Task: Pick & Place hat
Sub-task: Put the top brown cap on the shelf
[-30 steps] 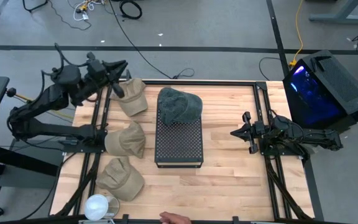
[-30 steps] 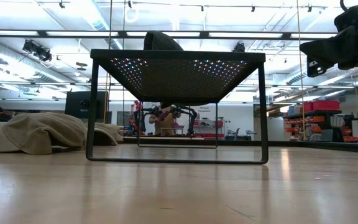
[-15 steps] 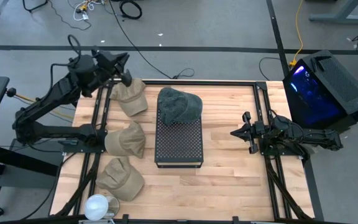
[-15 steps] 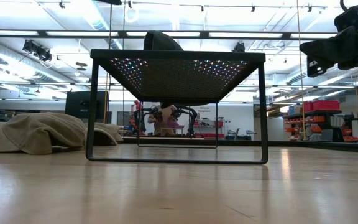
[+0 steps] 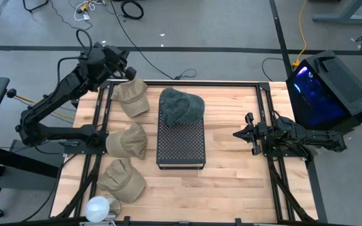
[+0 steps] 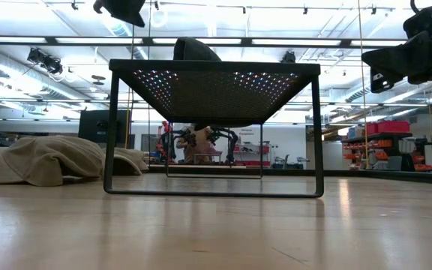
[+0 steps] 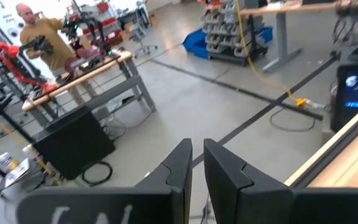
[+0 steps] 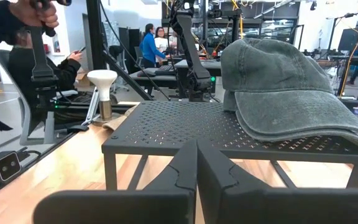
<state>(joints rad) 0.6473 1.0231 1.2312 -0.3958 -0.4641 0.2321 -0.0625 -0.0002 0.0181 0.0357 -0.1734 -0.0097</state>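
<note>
A grey-green hat (image 5: 181, 105) lies on the far end of a black perforated stand (image 5: 181, 144), its brim over the stand's top (image 8: 278, 87). Three tan hats (image 5: 132, 97) (image 5: 127, 139) (image 5: 123, 179) lie along the table's left side. My left gripper (image 5: 128, 73) hangs high over the far-left corner, above the farthest tan hat. Its fingers (image 7: 197, 155) are almost together and hold nothing. My right gripper (image 5: 236, 134) waits at the right side, shut and empty (image 8: 196, 155), pointing level at the stand.
A white knob-shaped object (image 5: 98, 207) stands at the near-left corner (image 8: 102, 87). A black box with a blue light (image 5: 329, 88) sits beyond the right edge. Bare wood (image 5: 231, 182) lies near and to the right of the stand. People show in the room behind.
My left arm has come down a little and swung toward the table's far edge, away from the farthest tan hat; it now shows at the top of the low view. A person's hand at the near edge has withdrawn. The hats and the right arm have kept still.
</note>
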